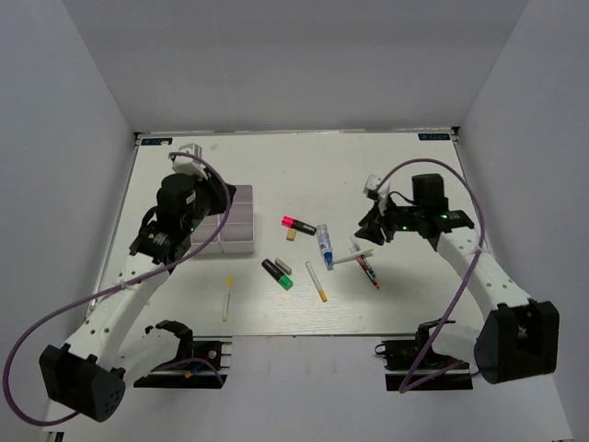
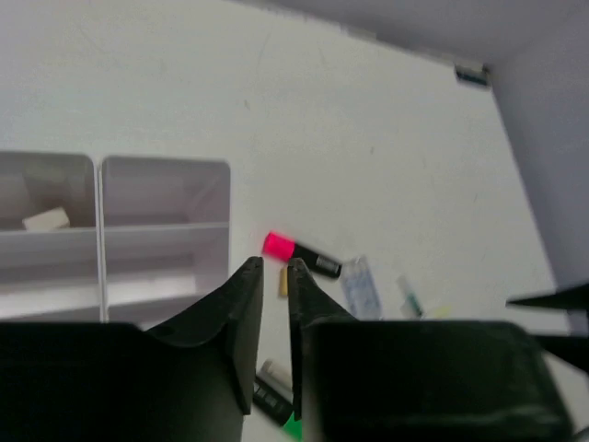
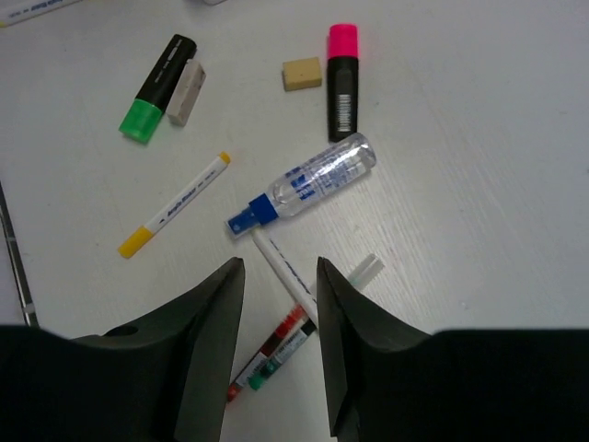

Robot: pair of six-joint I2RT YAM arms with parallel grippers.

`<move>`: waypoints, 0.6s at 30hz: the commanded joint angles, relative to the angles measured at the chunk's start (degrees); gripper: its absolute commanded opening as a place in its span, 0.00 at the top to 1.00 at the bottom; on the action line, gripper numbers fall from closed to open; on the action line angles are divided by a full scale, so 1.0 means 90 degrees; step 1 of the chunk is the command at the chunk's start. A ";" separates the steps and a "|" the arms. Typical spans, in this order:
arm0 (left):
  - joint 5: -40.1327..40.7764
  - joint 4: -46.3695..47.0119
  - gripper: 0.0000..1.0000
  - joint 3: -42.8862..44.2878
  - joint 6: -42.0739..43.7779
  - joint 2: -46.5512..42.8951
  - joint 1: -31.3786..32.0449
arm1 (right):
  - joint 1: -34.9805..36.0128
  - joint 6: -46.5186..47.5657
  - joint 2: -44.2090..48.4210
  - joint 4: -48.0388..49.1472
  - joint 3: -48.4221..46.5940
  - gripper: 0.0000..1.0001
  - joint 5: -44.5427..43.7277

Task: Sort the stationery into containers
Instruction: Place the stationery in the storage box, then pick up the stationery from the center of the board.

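Observation:
The two adjoining white containers (image 1: 235,219) stand left of centre. In the left wrist view one box (image 2: 55,235) holds a pale eraser (image 2: 46,219). My left gripper (image 2: 274,267) hangs above the boxes' far side, empty, with only a narrow gap between the jaws. The pink highlighter (image 1: 298,225), beige eraser (image 1: 291,235), clear blue-topped bottle (image 1: 324,247), green highlighter (image 1: 278,274) and a yellow-ended pen (image 1: 316,282) lie mid-table. My right gripper (image 3: 281,276) is open and empty, above a white pen (image 3: 281,262) that crosses a red pen (image 3: 276,350).
Another yellow-ended pen (image 1: 227,297) lies alone near the front left. A white eraser (image 3: 186,92) lies against the green highlighter (image 3: 156,87). Grey walls enclose the table on three sides. Cables loop off both arms.

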State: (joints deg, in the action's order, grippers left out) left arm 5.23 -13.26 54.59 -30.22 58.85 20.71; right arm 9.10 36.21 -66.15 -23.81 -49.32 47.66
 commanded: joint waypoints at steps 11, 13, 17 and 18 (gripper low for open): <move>-0.0943 -0.1360 0.23 -0.1660 0.1512 -0.2552 0.0013 | 0.3411 -0.1688 -0.2893 0.0487 -0.1960 0.36 -0.2579; -0.0777 -0.1359 0.19 -0.1739 0.1512 -0.3224 0.0013 | 0.3636 -0.1981 -0.3088 0.0672 -0.2078 0.36 -0.2755; -0.0397 -0.1359 0.17 -0.1798 0.1443 -0.3852 0.0013 | 0.4114 -0.2284 -0.3498 0.0937 -0.2312 0.36 -0.3203; -0.0396 -0.1359 0.16 -0.1798 0.1443 -0.3940 0.0013 | 0.4212 -0.2294 -0.3635 0.0947 -0.2352 0.36 -0.3312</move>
State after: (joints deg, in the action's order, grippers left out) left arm -0.69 -26.00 38.63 -17.82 24.91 20.80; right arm 44.82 19.25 -96.97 -18.59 -66.92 22.96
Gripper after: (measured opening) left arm 0.836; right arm 0.638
